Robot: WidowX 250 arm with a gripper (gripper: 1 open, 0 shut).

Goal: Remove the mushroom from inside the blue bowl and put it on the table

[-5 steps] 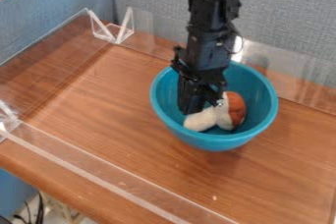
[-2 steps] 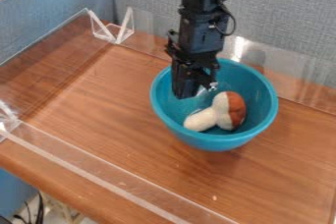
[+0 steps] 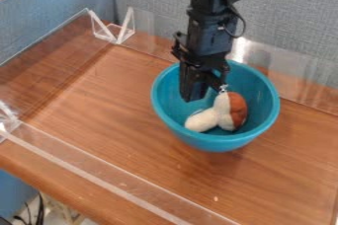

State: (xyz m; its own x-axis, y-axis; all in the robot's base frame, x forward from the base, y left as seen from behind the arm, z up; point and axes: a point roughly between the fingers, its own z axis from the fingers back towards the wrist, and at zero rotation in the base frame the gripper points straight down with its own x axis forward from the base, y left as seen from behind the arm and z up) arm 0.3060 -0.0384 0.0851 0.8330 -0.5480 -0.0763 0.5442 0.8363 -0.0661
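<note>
The blue bowl (image 3: pixel 181 116) stands on the wood-grain table (image 3: pixel 93 101), right of centre. The mushroom (image 3: pixel 219 113) lies on its side inside the bowl, its cream stem pointing toward the front and its reddish-brown cap toward the right wall. My gripper (image 3: pixel 200 93) points straight down into the bowl, its dark fingers open just above and left of the mushroom. The mushroom rests on the bowl's floor with nothing gripping it.
Low clear acrylic walls (image 3: pixel 79 165) edge the table at the front, left and back. A clear triangular stand (image 3: pixel 117 27) sits at the back left. A grey-blue fabric partition (image 3: pixel 284 12) rises behind the bowl.
The gripper has lifted a little from deep in the bowl beside the mushroom, staying open. The mushroom stays lying in the bowl.
</note>
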